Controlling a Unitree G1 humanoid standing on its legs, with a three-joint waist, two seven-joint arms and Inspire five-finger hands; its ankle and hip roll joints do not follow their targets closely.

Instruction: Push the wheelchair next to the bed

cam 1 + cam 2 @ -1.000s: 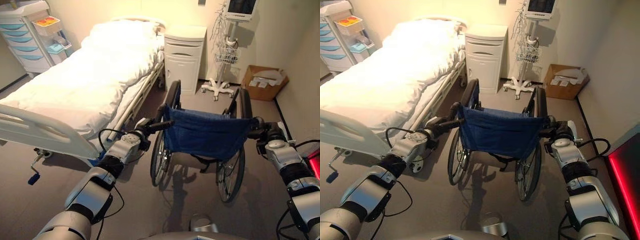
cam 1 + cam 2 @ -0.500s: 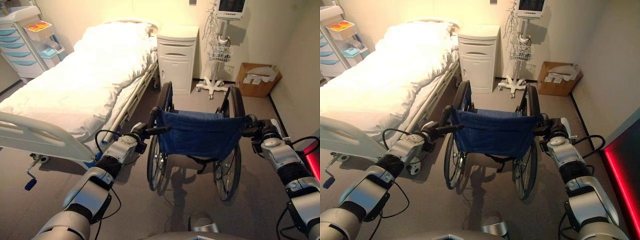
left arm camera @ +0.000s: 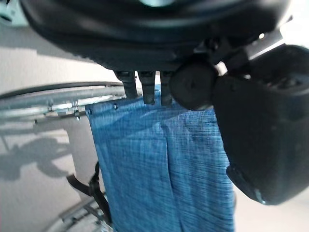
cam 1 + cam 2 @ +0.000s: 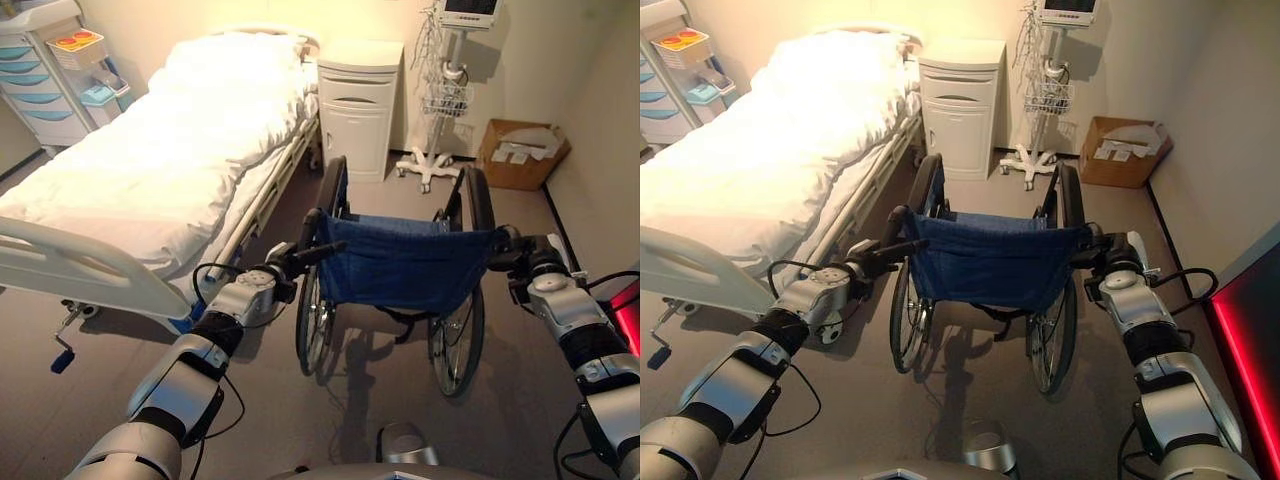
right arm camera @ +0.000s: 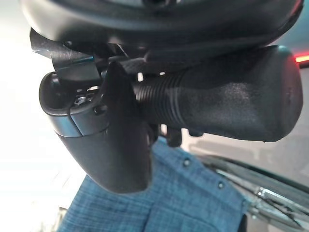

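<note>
A wheelchair (image 4: 400,265) with a blue cloth back and black wheels stands on the grey floor, facing away from me, just right of the bed's foot half. The bed (image 4: 170,150) with white bedding runs along the left. My left hand (image 4: 268,275) is open at the wheelchair's left push handle (image 4: 318,252). My right hand (image 4: 525,262) is curled round the right push handle (image 5: 231,106), whose ribbed black grip shows past the thumb in the right wrist view. The blue back (image 3: 159,164) hangs close before the left hand.
A white bedside cabinet (image 4: 360,108) stands ahead against the far wall. Right of it are a monitor stand on castors (image 4: 440,100) and a cardboard box (image 4: 522,152). A trolley with blue drawers (image 4: 40,75) is at far left. The bed's footboard (image 4: 90,270) juts near my left arm.
The view has swayed slightly between frames. The wheelchair stays in my right hand only beside the bed, rolled a little nearer the cabinet; the hands are unchanged.
</note>
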